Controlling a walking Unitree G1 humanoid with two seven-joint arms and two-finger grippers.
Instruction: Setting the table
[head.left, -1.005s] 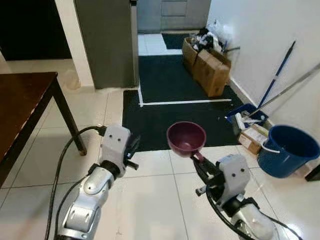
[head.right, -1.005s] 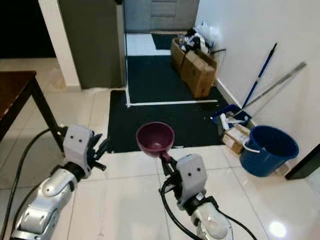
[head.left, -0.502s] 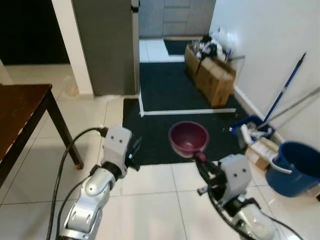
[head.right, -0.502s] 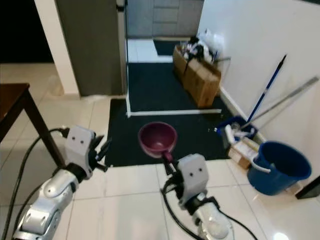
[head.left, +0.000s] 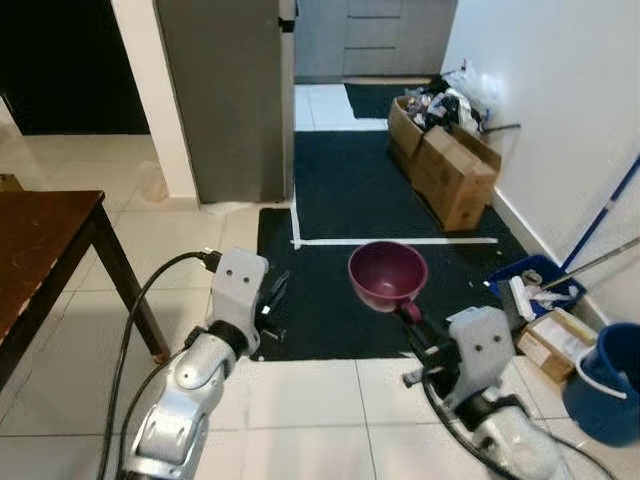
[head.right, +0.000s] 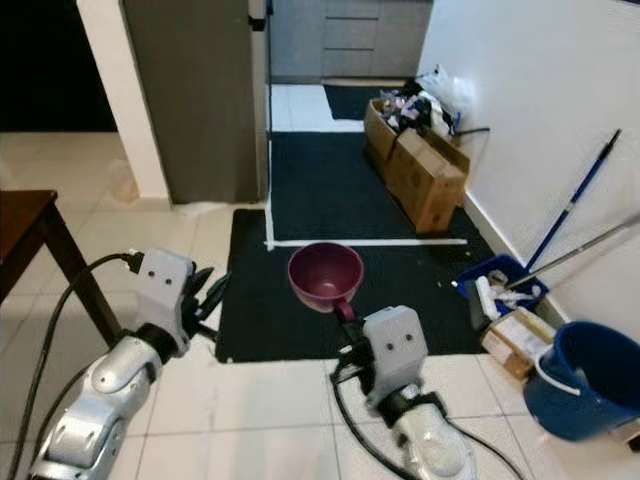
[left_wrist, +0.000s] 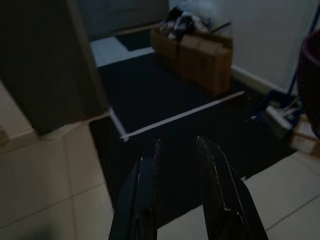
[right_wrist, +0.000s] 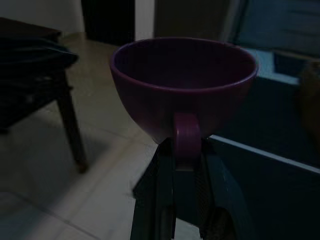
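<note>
From the head camera, the right end effector (head.left: 413, 323) is closed on the handle of a maroon cup (head.left: 387, 275), carried in the air over the edge of a black mat (head.left: 370, 200) and well clear of the floor. The cup sits upright, mouth up, its handle pointing back and down toward the robot. The left end effector (head.left: 275, 300) is held out in front, empty, its fingers a little apart. A dark wooden desk (head.left: 40, 235) stands to the left, well apart from the cup. On the right are cardboard boxes (head.left: 445, 165) along the wall, a blue bucket (head.right: 585, 390) and mop handles (head.right: 570, 215). No readable writing shows on anything.

In the left wrist view, the two black fingers (left_wrist: 145, 200) stand slightly parted with nothing between them, above the mat and its white stripe (left_wrist: 182, 115).

In the right wrist view, the fingers (right_wrist: 162, 200) pinch the cup's handle (right_wrist: 186, 137) from both sides; the bowl rises above them, and the desk's leg (right_wrist: 72, 130) shows beyond.
</note>
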